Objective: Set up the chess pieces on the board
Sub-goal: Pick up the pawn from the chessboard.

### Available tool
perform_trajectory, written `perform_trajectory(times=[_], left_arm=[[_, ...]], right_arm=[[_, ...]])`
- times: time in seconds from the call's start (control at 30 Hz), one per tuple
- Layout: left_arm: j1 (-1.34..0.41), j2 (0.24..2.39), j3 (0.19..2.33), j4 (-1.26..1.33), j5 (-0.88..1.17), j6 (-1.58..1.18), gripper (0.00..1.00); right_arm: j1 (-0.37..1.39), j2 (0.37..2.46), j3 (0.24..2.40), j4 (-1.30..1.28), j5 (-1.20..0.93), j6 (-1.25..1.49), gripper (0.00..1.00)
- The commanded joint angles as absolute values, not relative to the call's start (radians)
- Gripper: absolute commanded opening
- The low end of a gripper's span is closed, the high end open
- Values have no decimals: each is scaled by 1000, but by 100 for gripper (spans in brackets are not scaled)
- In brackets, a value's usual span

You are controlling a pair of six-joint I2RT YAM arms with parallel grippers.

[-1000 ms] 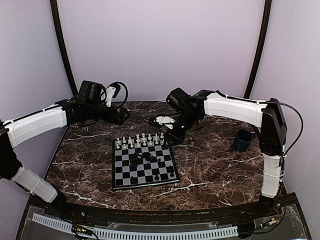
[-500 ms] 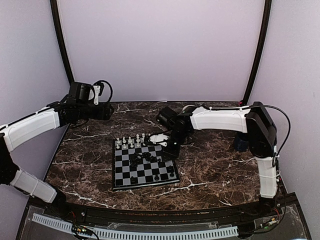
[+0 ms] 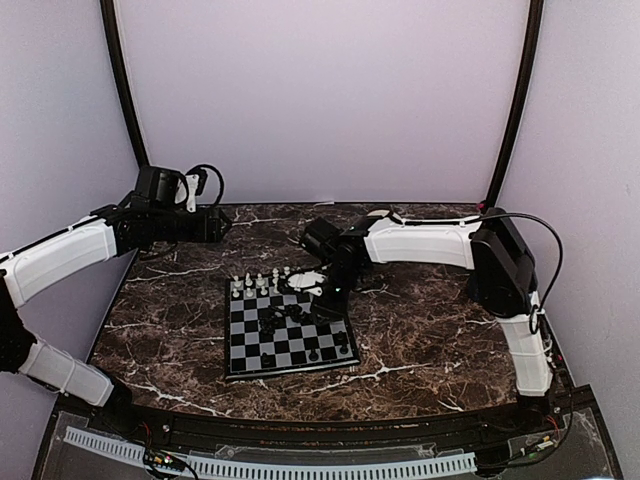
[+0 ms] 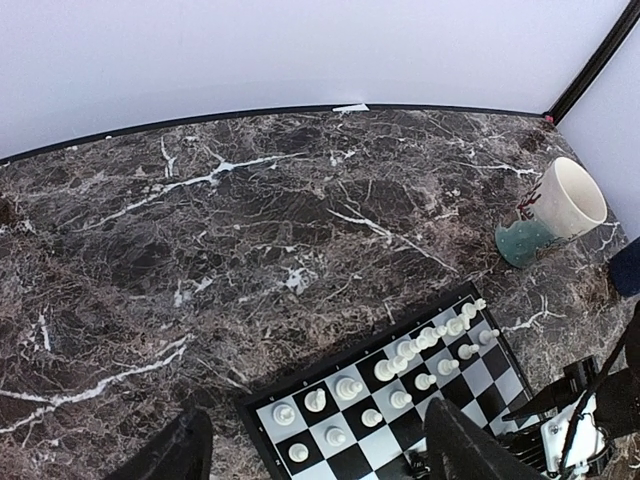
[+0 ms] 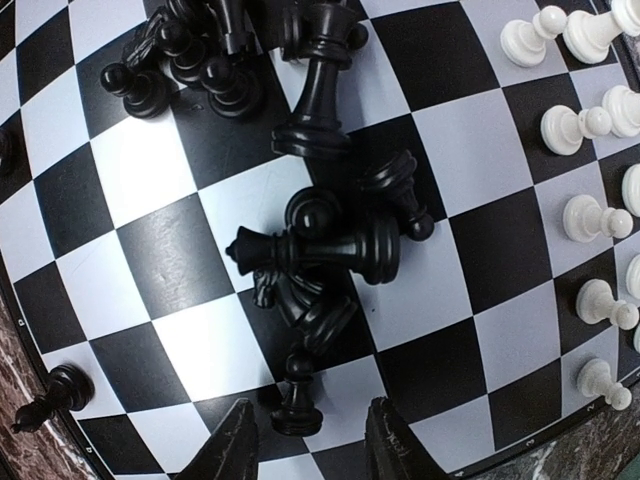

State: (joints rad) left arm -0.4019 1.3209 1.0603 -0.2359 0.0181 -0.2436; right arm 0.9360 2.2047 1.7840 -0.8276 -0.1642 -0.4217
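right gripper fingers apart, empty, over toppled black pieces mid-board; nearest black pawn just ahead, axis along the gap; left gripper also apart, empty, off-board

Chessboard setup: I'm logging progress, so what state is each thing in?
white pieces, upright in rows along one edge
black pieces, heaped mid-board, several toppled
board, lying flat
mug, upright, off the board
left gripper, open, empty
right gripper, open above the black heap
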Motion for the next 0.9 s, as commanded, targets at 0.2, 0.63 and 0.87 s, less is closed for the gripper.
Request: perform_trajectory(times=[0.2, 0.63, 0.87], left_arm=[[-403, 1276, 1026, -249, 48, -266, 74], [-403, 1255, 999, -234, 84, -302, 73], [-403, 1256, 960, -125, 256, -456, 75]], right_arm=[[957, 2239, 1807, -851, -152, -418, 31], [954, 2198, 1778, -843, -170, -407, 15], [895, 2038, 1701, -759, -318, -388, 14]])
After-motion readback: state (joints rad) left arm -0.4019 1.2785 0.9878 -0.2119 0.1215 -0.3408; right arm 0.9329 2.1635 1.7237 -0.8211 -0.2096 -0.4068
